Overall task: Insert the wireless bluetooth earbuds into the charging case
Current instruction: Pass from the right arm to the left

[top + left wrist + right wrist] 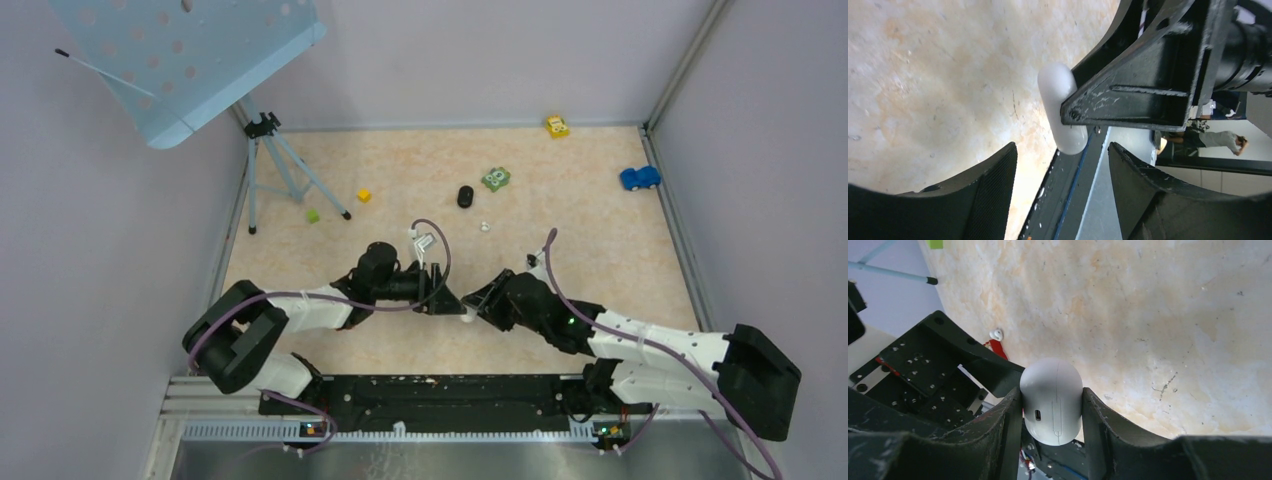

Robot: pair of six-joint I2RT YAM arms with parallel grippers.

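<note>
Now the right gripper [1052,401] is squeezing the white charging case [1052,390] between its two fingers. The case is shut and stands up off the table [600,240], near the front middle. It has a little hole on one side.

The left gripper [1062,152] is right next to it, nose to nose with the right one. Its fingers [993,175] are spread apart and hold nothing. The case sits just past them.

One white earbud [484,227] lies on the table, farther back and well apart from the case. A tiny white earbud [996,334] shows in the right wrist view too, on the table just behind the left arm's black frame, next to a red bit.

A black oval thing [465,196] and a green toy figure [495,179] lie near the first earbud. A yellow toy car [557,126] sits at the back wall and a blue toy car [639,178] at the right side. A yellow cube [364,195] and a green cube [313,215] lie by the tripod [275,165].
</note>
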